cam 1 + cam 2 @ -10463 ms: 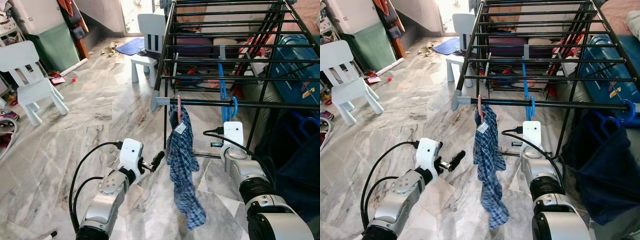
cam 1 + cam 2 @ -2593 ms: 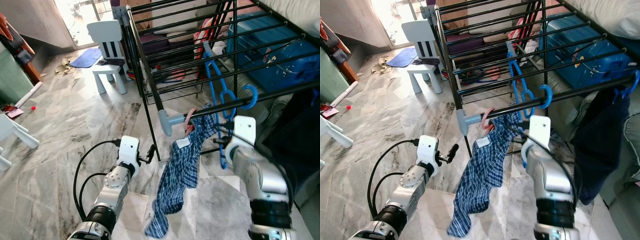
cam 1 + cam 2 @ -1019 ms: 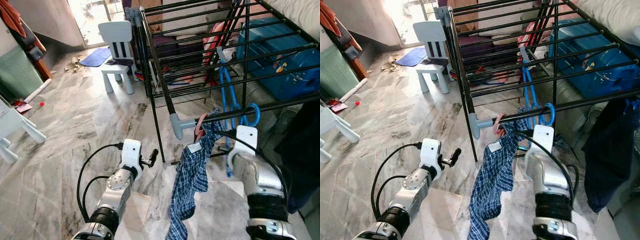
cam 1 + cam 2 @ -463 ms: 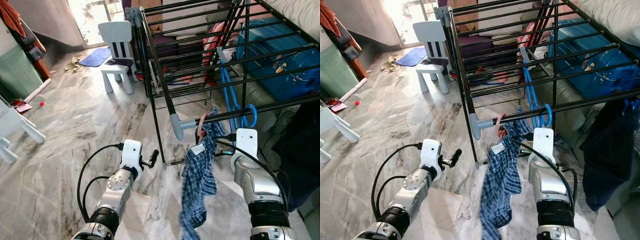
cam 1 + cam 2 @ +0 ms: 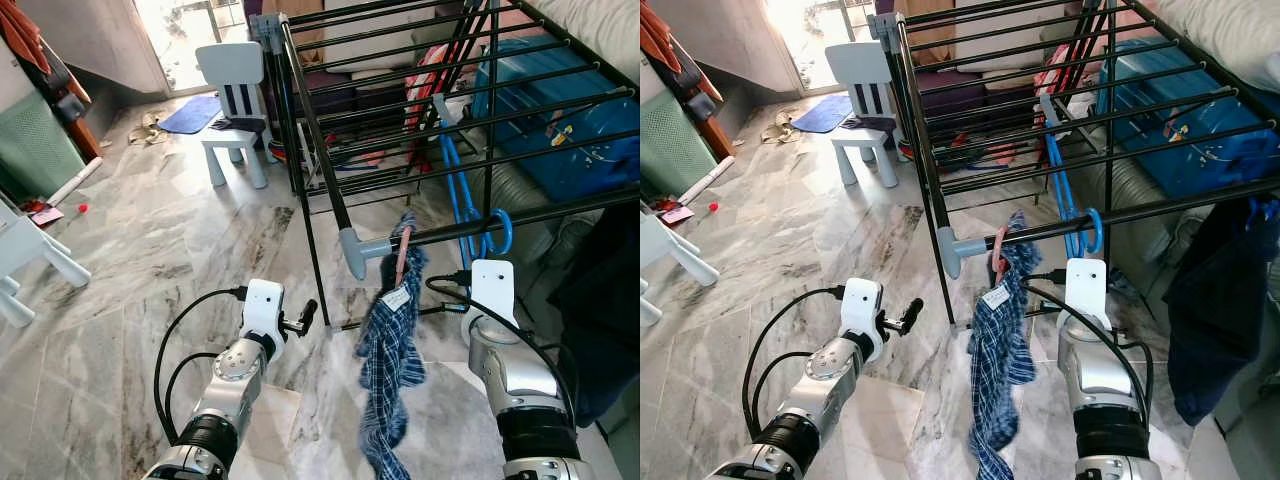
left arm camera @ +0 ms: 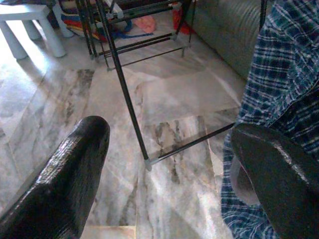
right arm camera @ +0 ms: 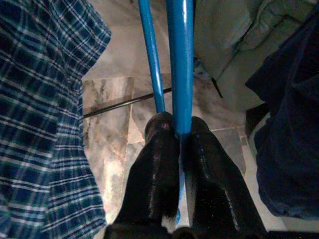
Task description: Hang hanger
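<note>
A blue hanger (image 5: 462,195) hangs by its hook on the front black rail (image 5: 560,207) of the drying rack. Just below that rail, my right gripper (image 7: 178,127) is shut on the blue hanger's (image 7: 180,59) lower bar; its white wrist housing (image 5: 492,285) sits under the hook. A plaid blue shirt (image 5: 392,340) on a pink hanger (image 5: 401,252) dangles from the rail's near end, beside the right arm. My left gripper (image 5: 305,315) is held low over the marble floor, left of the shirt. Its fingers (image 6: 75,169) are open and hold nothing.
The black drying rack (image 5: 330,110) fills the upper right. A blue suitcase (image 5: 560,120) and grey sofa lie behind it, with a dark garment (image 5: 600,300) at far right. A white child's chair (image 5: 232,95) stands at the back, another at left (image 5: 20,260).
The plaid shirt has swung right and now hangs straighter from the rail end. My right wrist has dropped slightly. The left arm has moved down and sideways.
</note>
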`<state>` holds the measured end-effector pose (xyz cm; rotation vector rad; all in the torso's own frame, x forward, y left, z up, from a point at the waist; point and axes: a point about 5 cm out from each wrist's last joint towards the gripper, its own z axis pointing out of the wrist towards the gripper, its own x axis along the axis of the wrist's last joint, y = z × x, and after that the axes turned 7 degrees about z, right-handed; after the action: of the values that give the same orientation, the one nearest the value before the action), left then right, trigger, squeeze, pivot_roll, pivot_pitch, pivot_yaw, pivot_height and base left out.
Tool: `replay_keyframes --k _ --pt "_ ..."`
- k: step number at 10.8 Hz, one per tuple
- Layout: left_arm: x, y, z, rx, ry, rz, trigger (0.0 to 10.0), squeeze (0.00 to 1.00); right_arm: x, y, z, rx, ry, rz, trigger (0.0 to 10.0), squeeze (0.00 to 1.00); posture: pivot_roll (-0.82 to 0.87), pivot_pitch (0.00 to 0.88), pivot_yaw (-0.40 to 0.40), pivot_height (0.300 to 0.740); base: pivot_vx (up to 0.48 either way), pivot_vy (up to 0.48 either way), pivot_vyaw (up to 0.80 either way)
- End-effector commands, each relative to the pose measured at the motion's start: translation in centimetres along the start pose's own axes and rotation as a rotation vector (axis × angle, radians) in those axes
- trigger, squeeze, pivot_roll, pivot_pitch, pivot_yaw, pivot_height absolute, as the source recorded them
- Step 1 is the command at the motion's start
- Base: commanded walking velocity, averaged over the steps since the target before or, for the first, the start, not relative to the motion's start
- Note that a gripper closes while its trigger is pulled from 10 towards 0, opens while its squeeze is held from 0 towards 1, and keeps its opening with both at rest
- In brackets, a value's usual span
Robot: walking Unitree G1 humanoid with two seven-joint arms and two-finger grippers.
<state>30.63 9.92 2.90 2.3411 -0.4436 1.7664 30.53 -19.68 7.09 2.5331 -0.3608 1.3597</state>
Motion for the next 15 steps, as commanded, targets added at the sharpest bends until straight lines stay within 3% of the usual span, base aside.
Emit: replay_keyframes --k 1,2,6,9,12,13,14,15 --pt "-0.2 -0.6 -0.1 0.016 -0.015 0.007 10.0 0.0 -4.0 1.0 0.4 -0.034 -0.164 -0.011 10.0 0.77 -0.24 0.02 0.148 0.74 0.0 0.0 0.0" --pt "-0.2 -0.6 -0.1 0.015 -0.014 0.007 10.0 0.0 -4.0 0.9 0.4 -0.024 -0.157 -0.003 10.0 1.0 -0.24 0.019 0.148 0.74 0.0 0.0 0.0" --pt "-0.1 -0.5 0.0 0.013 -0.015 0.006 10.0 0.0 -4.1 1.1 0.4 -0.035 -0.154 -0.014 10.0 1.0 -0.24 0.021 0.149 0.74 0.0 0.0 0.0" --pt "-0.2 -0.5 -0.1 0.015 -0.008 0.006 10.0 0.0 -4.1 1.2 0.1 -0.007 -0.081 -0.021 10.0 1.0 -0.24 0.021 0.148 0.74 0.0 0.0 0.0" --pt "-1.8 -1.3 -1.0 0.039 -0.049 0.046 10.0 0.0 -7.2 1.7 -0.3 0.034 -0.074 -0.071 10.0 1.0 -0.24 0.015 0.145 0.74 0.0 0.0 0.0" --pt "-2.7 -1.6 -1.4 0.048 -0.075 0.057 10.0 0.0 -8.6 1.9 -0.3 0.053 -0.074 -0.135 10.0 1.0 -0.24 0.015 0.143 0.74 0.0 0.0 0.0" --pt "-4.7 -2.5 -2.6 0.08 -0.155 0.092 10.0 0.0 -12.0 3.0 -0.5 0.052 -0.136 -0.216 10.0 1.0 -0.24 0.011 0.138 0.74 0.0 0.0 0.0" --pt "-5.7 -3.1 -3.2 0.105 -0.197 0.103 10.0 0.0 -13.3 3.3 -0.7 0.069 -0.159 -0.23 10.0 1.0 -0.24 0.009 0.135 0.74 0.0 0.0 0.0"
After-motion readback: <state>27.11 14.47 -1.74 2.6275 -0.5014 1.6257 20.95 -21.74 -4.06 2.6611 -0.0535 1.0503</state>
